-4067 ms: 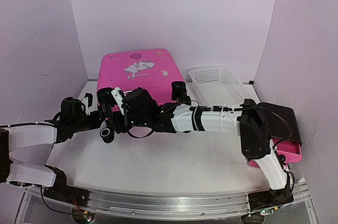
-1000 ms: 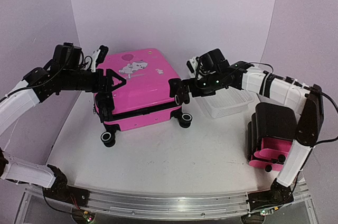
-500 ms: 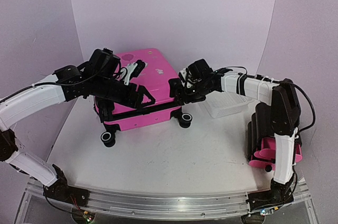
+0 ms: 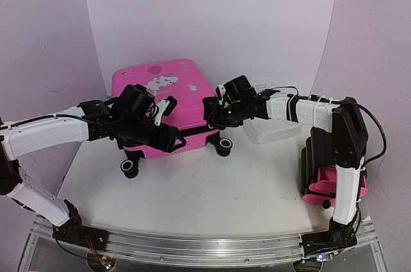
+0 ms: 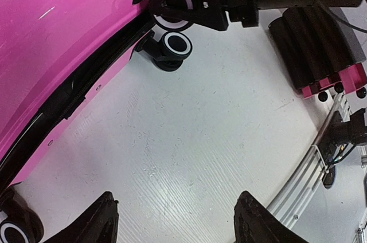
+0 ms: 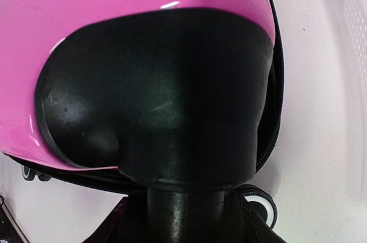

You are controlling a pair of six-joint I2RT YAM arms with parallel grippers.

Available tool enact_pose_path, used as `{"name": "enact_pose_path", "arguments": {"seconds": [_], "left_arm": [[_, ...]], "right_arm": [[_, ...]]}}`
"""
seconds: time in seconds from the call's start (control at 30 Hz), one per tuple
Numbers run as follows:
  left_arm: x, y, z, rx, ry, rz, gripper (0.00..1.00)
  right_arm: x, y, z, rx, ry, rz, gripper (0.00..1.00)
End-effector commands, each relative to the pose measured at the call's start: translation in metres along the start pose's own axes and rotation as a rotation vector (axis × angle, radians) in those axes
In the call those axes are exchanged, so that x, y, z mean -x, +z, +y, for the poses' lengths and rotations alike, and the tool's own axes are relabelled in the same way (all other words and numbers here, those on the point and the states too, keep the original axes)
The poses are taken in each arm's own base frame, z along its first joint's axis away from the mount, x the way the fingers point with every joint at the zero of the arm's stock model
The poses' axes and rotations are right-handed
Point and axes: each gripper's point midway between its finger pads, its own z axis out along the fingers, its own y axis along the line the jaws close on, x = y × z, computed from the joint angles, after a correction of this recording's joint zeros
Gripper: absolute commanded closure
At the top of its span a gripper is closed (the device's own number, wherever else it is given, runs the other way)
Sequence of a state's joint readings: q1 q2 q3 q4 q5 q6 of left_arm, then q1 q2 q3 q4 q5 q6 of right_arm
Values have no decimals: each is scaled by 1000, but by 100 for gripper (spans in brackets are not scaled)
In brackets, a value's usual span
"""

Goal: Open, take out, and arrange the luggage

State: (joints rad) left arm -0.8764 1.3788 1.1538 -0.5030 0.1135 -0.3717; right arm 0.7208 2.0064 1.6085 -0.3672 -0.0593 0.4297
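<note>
Your left arm has come down since half a second ago. It was reaching across the lid, and now it lies low along the near face of the luggage point(image 4: 135, 81), which has swung a little to the left so more of its lid shows. The hot-pink hard-shell case sits at the back middle of the white counter point(image 4: 192, 188), sticker lid facing up, with two wheels at its near edge.

Starting from the left, you can see the left wheel point(image 4: 128, 167) just below the arm. Your left end effector point(image 4: 172, 136) hovers just beside the black zipper band point(image 5: 80, 85). Its wrist view shows both fingers point(image 5: 106, 223) spread apart with only bare counter between them, so it is released and holds nothing.

Further right, the other wheel point(image 4: 223, 147) sits under the case's right corner. Your right end effector point(image 4: 214, 110) is right at that corner. Its wrist view is filled by a black rounded wheel housing point(image 6: 155, 82) against the pink shell. Most likely it is clenched on that housing.

Behind the right arm, the white mesh basket point(image 4: 273, 129) lies just beside the case. At the far right, the black cabinet point(image 4: 331, 147) lies by the counter's edge with its pink drawers point(image 4: 334, 190) at the near end, well apart from the luggage.
</note>
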Motion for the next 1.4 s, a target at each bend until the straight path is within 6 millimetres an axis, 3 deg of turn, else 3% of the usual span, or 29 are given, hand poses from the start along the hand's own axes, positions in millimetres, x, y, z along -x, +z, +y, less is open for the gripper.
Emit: {"name": "enact_pose_path", "arguments": {"seconds": [0.0,0.13,0.3,0.33,0.43,0.5,0.63,0.7,0.77,0.87,1.07,1.37], "left_arm": [[21,2,-3,-16,16,-129,31],[15,3,7,30,48,-134,31],[7,-5,12,37,42,-148,31],[6,-6,12,35,37,-152,30],[1,-4,15,36,6,-145,29],[1,0,15,40,-38,-137,28],[9,8,6,63,-69,-151,24],[12,13,2,92,-55,-162,21],[18,19,6,168,-45,-178,16],[29,30,9,271,-31,-183,13],[47,51,8,385,-13,-202,9],[56,81,11,464,-143,-207,7]], "right_arm": [[15,-41,100,267,52,-96,76],[11,-46,138,333,87,-121,77],[10,-45,148,351,138,-118,70],[10,-46,151,371,151,-114,67],[15,-58,150,373,142,-127,43],[20,-73,134,318,97,-138,25],[30,-115,83,232,76,-170,2],[29,-135,56,177,53,-187,2],[27,-156,16,34,27,-230,2],[7,-164,-21,-48,31,-210,2],[-32,-149,-36,-67,11,-106,2],[-55,-134,-45,-84,-1,-37,2]]}}
